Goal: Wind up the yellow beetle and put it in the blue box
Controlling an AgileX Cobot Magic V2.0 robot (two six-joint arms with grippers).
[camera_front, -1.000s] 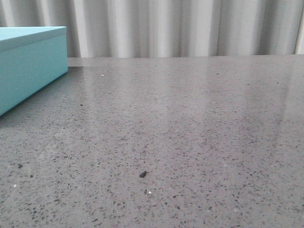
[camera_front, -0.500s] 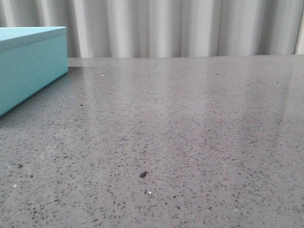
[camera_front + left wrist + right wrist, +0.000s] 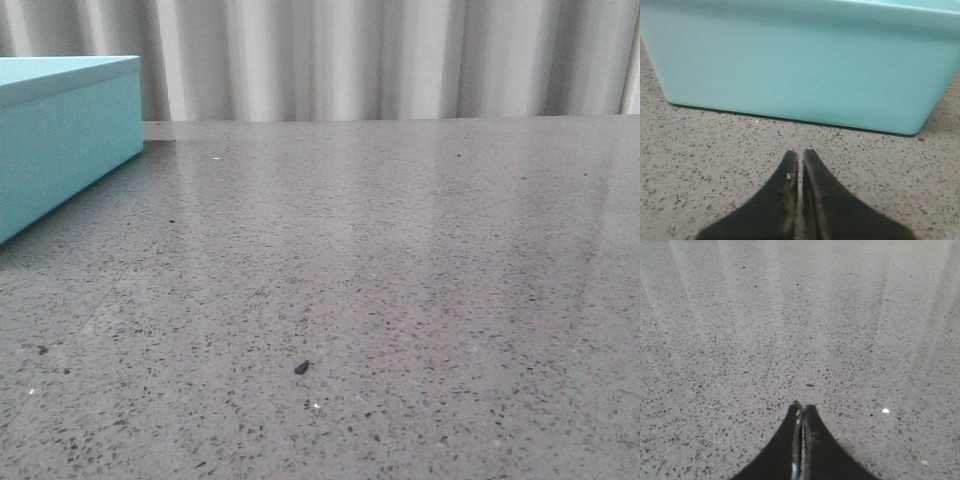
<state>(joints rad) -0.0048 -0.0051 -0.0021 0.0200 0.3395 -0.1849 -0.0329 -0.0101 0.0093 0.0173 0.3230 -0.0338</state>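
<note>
Over at about 10 o'clock on the table, the box is sitting with its pale top catching the light, and only its right end is showing in the front view. The left gripper is hovering low over the speckled grey stone with its dark fingers pressed together, nothing between them, and it's pointing straight at the box's flat turquoise side, near it but not touching. The right gripper is doing the same thing over bare stone, fingers together and gripping nothing. A small dark speck is lying around 6 o'clock in the front view, and grey pleated curtains are hanging behind the table's far edge. The beetle isn't showing up in any of the three views, so I can't tell where it is.
</note>
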